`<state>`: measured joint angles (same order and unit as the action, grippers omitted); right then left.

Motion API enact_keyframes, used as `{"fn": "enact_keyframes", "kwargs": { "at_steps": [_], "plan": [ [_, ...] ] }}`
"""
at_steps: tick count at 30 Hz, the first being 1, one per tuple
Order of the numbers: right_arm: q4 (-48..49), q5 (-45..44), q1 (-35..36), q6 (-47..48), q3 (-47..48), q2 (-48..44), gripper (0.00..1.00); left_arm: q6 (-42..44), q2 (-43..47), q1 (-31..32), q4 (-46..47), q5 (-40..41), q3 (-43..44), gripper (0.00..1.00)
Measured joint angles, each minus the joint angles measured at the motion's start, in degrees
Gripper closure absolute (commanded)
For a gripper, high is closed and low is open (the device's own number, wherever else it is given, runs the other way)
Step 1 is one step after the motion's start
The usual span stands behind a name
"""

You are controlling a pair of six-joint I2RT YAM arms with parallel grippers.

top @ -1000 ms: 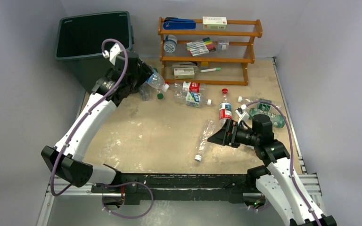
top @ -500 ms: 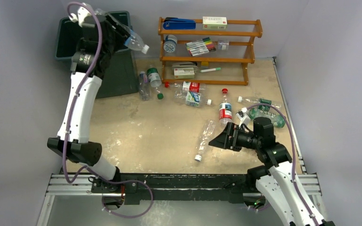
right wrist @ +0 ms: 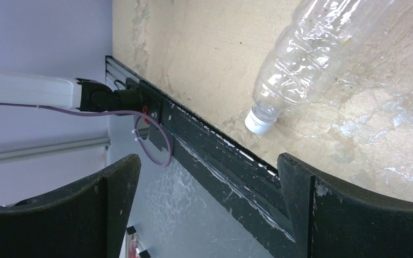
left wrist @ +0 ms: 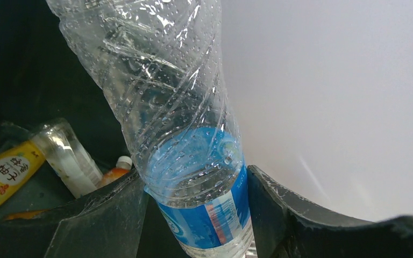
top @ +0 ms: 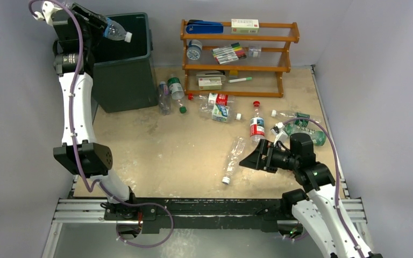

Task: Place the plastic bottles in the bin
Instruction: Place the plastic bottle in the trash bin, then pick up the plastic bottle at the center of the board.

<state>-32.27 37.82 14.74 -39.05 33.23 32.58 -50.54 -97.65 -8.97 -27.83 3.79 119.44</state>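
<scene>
My left gripper (top: 94, 20) is letting go of a clear bottle with a blue label (top: 115, 30) over the open dark green bin (top: 122, 80). The left wrist view shows that bottle (left wrist: 193, 161) between my fingers, with other bottles (left wrist: 11, 169) lying in the bin below. My right gripper (top: 249, 159) is open and empty, just right of a clear white-capped bottle (top: 233, 157) lying on the table; that bottle also shows in the right wrist view (right wrist: 312, 64). Several more bottles lie on the table: one with a red label (top: 256, 124), two by the bin (top: 170, 94), a green one at right (top: 301, 129).
An orange wooden rack (top: 236, 54) at the back holds marker pens, small boxes and a stapler. Bottles lie on the table in front of it. Grey walls close in both sides. A black rail (top: 204, 207) runs along the table's near edge.
My left arm has lifted the blue-label bottle from the table by the bin, swung it up and left, and is now letting it go over the bin. My right arm has barely moved.
</scene>
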Motion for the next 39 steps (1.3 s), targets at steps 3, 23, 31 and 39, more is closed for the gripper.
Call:
{"fn": "enact_keyframes", "kwargs": {
  "at_steps": [3, 23, 31, 39],
  "plan": [
    [-0.92, -0.90, 0.00, -0.02, 0.00, 0.04, 0.00, 0.42, -2.43, -1.01, 1.27, -0.59, 0.07, 0.29],
    [9.92, -8.83, 0.00, -4.33, 0.00, 16.74, 0.00, 10.78, 3.61, -0.87, -0.81, -4.90, -8.39, 0.15],
    [16.09, -12.15, 0.46, -5.86, 0.00, 25.14, 0.01, 7.72, 16.65, 12.94, 3.06, -7.10, -24.92, 0.14],
    [21.00, -17.38, 5.05, -7.48, 0.07, 33.35, 0.01, 8.22, 23.23, 27.30, 1.03, -7.41, -38.51, 0.13]
  ]
}}
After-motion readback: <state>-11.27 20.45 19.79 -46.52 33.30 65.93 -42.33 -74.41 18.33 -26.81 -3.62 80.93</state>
